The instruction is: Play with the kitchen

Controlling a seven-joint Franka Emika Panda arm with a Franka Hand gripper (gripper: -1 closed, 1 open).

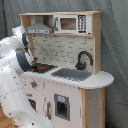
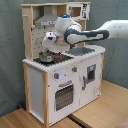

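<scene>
Gripper (image 2: 48,44) low over pot (image 2: 46,57) on kitchen (image 2: 60,80) hob; claw open; probably reaching for pot; next: careful descent

- A robot test room, not a home: grey curtain backdrop (image 2: 10,45) behind everything.
- The kitchen (image 1: 70,75) is a toy on a wooden table (image 2: 105,107).

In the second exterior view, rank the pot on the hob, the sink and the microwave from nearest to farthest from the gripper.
1. Pot, directly under the gripper on the hob.
2. Sink, toward the second exterior view's right on the counter.
3. Microwave, upper right, on the top shelf.
</scene>
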